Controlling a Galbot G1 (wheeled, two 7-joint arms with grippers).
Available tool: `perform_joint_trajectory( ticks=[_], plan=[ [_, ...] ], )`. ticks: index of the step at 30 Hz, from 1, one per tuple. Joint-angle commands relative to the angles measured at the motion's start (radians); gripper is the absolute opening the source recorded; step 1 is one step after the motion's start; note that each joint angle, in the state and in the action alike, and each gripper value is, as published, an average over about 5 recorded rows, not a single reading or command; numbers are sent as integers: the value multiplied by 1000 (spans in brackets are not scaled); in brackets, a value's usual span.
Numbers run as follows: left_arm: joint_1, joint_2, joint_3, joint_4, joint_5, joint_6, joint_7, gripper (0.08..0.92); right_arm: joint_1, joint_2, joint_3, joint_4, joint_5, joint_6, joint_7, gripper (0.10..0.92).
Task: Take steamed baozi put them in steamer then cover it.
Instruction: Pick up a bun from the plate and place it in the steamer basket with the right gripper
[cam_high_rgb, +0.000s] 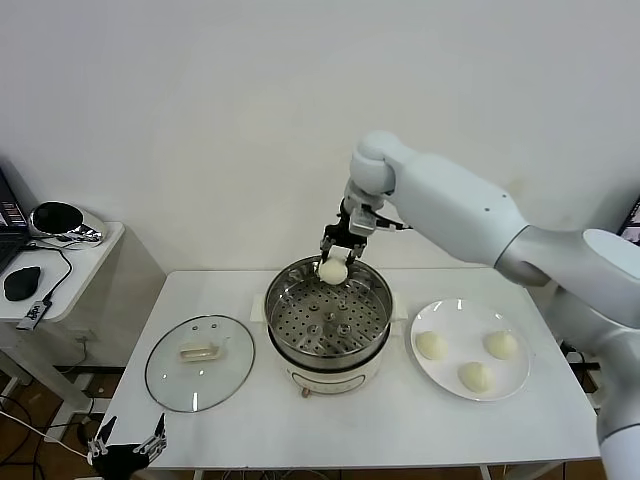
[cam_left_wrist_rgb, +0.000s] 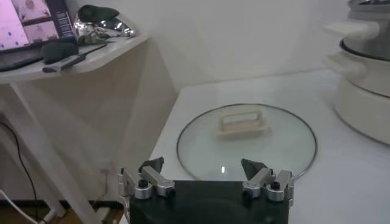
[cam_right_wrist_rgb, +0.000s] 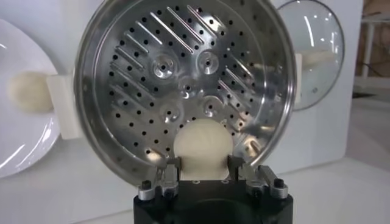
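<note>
Head camera first: you are looking down at a white counter (cam_high_rgb: 400, 420) against a pale wall. The right end effector (cam_high_rgb: 336, 262) is hanging over the far rim of the steamer (cam_high_rgb: 328, 325), its fingers clamping one baozi (cam_high_rgb: 333, 270) above the perforated tray. Three more baozi (cam_high_rgb: 431, 345) are lying on a white plate (cam_high_rgb: 515, 385) just to the robot's right of the steamer. The glass cover (cam_high_rgb: 200, 362) is resting flat on the counter on the robot's left of the steamer, handle up. The left end effector (cam_high_rgb: 127, 449) is sitting low at the near left corner of the counter, fingers spread wide and holding nothing. A side table (cam_high_rgb: 95, 250) with a mouse is standing further left.

Left wrist camera: you are seeing the left end effector (cam_left_wrist_rgb: 207, 176) with its fingers parted and nothing between them, the cover (cam_left_wrist_rgb: 286, 146) lying just beyond them, and the steamer's cream base (cam_left_wrist_rgb: 365, 100) past that.

Right wrist camera: you are looking straight into the steamer (cam_right_wrist_rgb: 189, 79), its tray bare. The right end effector (cam_right_wrist_rgb: 204, 167) is pinching the baozi (cam_right_wrist_rgb: 203, 143) from both sides, above the pot's far rim. The plate (cam_right_wrist_rgb: 15, 146) and cover (cam_right_wrist_rgb: 317, 49) are showing at either side.
</note>
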Motion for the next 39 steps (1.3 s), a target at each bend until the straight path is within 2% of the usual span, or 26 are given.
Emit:
perform_joint_trajectory(
  ticks=[1,5,25,34,39],
  plan=[
    [7,-2,6,-5,-1,-1,-1,823,-74,45,22,-37,-144,29,54,485],
    [8,-1,6,-6,-3,-1,-3,823,-99,54,37,-59,-214,28,119,485],
    [-3,-3,13,23,-8,-3,-21,823,-163,105,62,-146,-323,28,221,492],
    [-12,-5,16,33,-7,-2,-19,823,-160,105,62,-148,-325,28,225,492],
    [-16,-3,15,37,-7,-2,-17,823,-149,93,57,-138,-255,24,186,509]
  ],
)
